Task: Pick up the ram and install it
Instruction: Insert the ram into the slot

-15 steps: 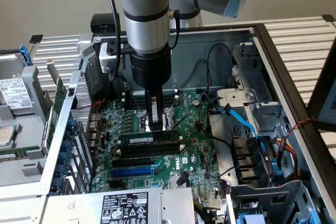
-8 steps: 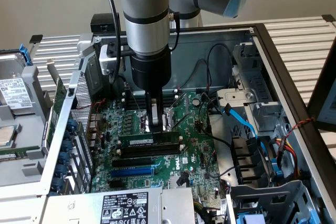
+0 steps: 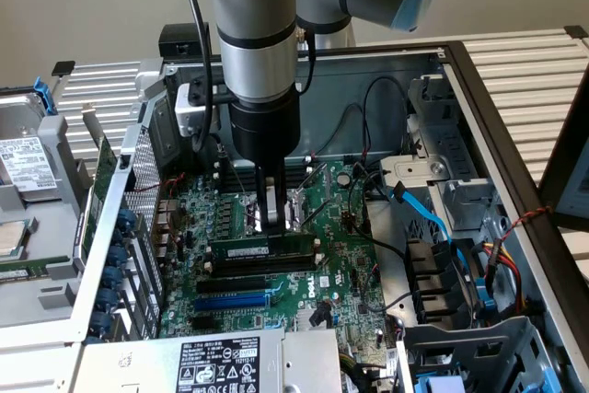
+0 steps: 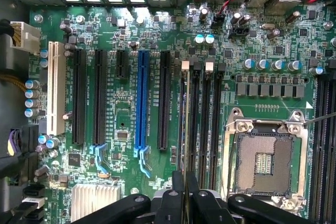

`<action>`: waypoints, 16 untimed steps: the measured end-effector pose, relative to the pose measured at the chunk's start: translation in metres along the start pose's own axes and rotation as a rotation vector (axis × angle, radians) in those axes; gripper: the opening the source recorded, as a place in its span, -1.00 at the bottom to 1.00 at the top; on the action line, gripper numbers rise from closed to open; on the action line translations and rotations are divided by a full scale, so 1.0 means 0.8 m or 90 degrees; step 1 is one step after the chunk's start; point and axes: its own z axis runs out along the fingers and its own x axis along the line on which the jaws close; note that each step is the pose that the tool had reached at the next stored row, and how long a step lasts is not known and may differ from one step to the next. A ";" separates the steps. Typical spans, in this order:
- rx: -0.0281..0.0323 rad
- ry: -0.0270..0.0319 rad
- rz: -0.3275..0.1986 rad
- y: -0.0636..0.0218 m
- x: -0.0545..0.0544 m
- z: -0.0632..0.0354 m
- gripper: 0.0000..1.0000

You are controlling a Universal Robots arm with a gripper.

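Observation:
The ram [image 3: 276,252] is a thin green stick with a white label. It stands on edge in a black memory slot of the motherboard [image 3: 340,255], inside the open computer case. My gripper [image 3: 271,227] comes straight down onto the ram's upper edge, nearer its end at the exterior view's right. In the wrist view the ram [image 4: 187,114] is seen edge-on in the slot nearest the black expansion slots. The gripper [image 4: 185,184] is shut on the ram, its dark fingers [image 4: 178,192] pressed against both faces.
Empty black memory slots [image 4: 215,119] lie between the ram and the open CPU socket [image 4: 262,161]. A blue expansion slot [image 4: 140,98] and black ones lie on the other side. Blue and black cables [image 3: 423,213] and drive bays crowd the exterior view's right. A power supply [image 3: 221,361] sits in front.

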 end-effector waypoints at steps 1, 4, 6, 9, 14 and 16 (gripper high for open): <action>-0.0001 0.0001 0.000 0.000 0.000 0.000 -0.73; 0.0000 0.0000 0.000 0.000 0.001 0.000 -0.73; 0.0000 0.0000 0.000 0.000 0.001 0.000 -0.73; -0.0001 0.0000 0.000 0.000 0.002 0.001 -0.73; 0.0001 -0.0001 0.000 0.000 0.001 0.002 -0.73; 0.0001 -0.0001 0.000 0.000 0.000 0.003 -0.73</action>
